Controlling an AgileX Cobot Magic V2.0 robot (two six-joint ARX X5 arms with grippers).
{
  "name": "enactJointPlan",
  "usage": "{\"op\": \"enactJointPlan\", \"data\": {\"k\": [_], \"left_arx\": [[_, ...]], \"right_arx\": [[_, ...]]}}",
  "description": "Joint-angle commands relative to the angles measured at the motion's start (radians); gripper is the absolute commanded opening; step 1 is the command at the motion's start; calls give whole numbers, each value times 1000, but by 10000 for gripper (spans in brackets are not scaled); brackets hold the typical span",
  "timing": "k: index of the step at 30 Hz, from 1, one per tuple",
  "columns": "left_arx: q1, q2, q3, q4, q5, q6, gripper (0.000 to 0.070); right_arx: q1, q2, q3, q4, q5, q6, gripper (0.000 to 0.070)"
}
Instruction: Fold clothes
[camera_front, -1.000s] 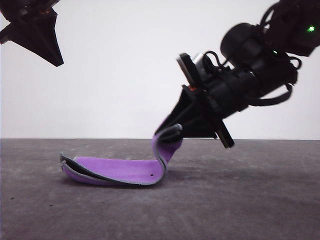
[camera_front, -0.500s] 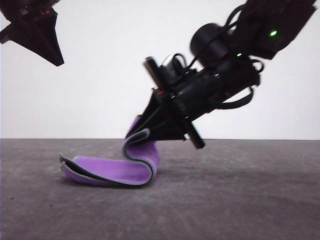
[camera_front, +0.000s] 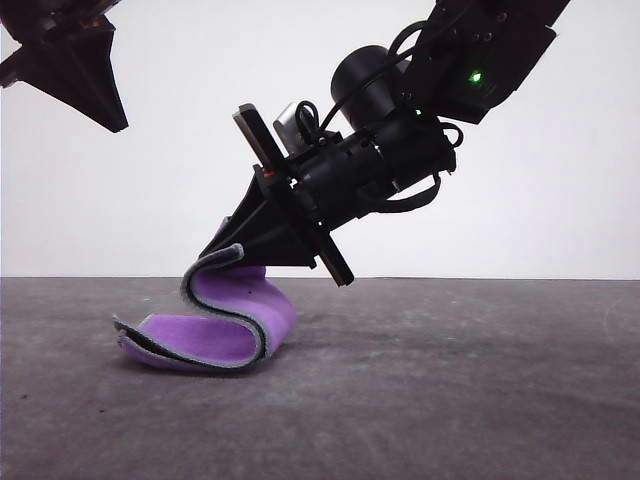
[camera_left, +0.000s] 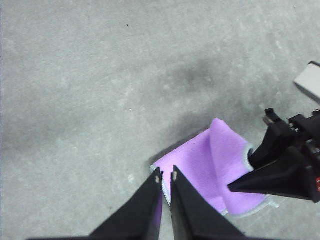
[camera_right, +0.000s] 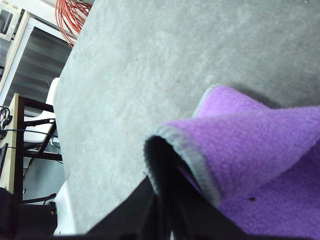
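The clothes (camera_front: 225, 325) are one small cloth, bright purple with a pale grey stitched edge, lying on the grey table (camera_front: 450, 390) left of centre and bent into an S-shaped curl. My right gripper (camera_front: 224, 252) is shut on its raised edge, holding it above the flat part. In the right wrist view the cloth (camera_right: 260, 145) drapes over the right gripper (camera_right: 161, 192). My left gripper (camera_front: 118, 125) hangs high at the upper left, apart from the cloth. In the left wrist view the left gripper (camera_left: 165, 176) is shut on nothing above the cloth (camera_left: 212, 170), with the right gripper (camera_left: 234, 187) beside it.
A plain white wall stands behind the table. In the right wrist view, past the table's edge, lie an orange cable coil (camera_right: 75, 12) and dark furniture legs (camera_right: 30, 125). Bare grey table stretches to the right of the cloth.
My right gripper has moved left with the cloth's edge, carrying it over the flat part, so the curl has tightened. The left arm has stayed where it was.
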Motion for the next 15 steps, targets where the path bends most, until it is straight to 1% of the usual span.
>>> {"op": "enactJointPlan", "data": {"k": [1,2,12,14,15], "left_arx": [[2,16,19,10,-1,3,27],[2,16,19,11,-1,3,27],[3,16,19,11,-1,3,26],[3,16,19,11,-1,3,26],[3,16,19,11,-1,3,27]], "right_arx": [[17,24,21,8,0,7,77],[18,24,21,8,2,7,90],[30,24,21,-5,12,3,95],[34,24,21,-5,18,3,117],[37,24,21,-6,19,3,157]]}}
